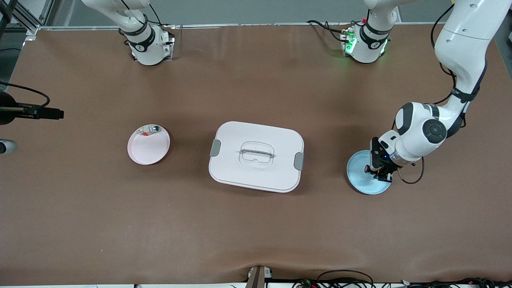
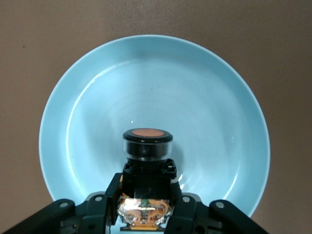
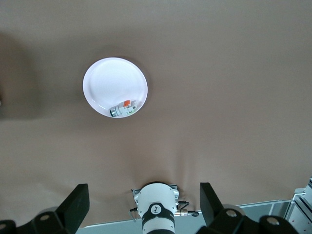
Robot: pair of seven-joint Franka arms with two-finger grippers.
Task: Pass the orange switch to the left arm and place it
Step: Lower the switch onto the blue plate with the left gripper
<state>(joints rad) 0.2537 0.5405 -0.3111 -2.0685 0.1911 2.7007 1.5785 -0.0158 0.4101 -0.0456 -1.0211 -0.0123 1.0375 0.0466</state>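
The orange switch [image 2: 146, 146], a small black cylinder with an orange-red end, sits between the fingers of my left gripper [image 2: 146, 195], which is shut on it. In the front view the left gripper [image 1: 378, 170] and the orange switch [image 1: 367, 169] are over the light blue plate [image 1: 360, 184] at the left arm's end of the table. The blue plate [image 2: 97, 97] holds nothing else. The white box [image 1: 232, 140] with grey latches stands mid-table. My right gripper [image 3: 144, 195] is open and empty, high above the table at the right arm's end, at the edge of the front view.
A pale pink plate [image 1: 146, 154] lies toward the right arm's end, beside the box. On that plate [image 3: 109, 80] rests a small green-and-white component [image 3: 122, 110]. My right gripper juts in at the right arm's end of the table.
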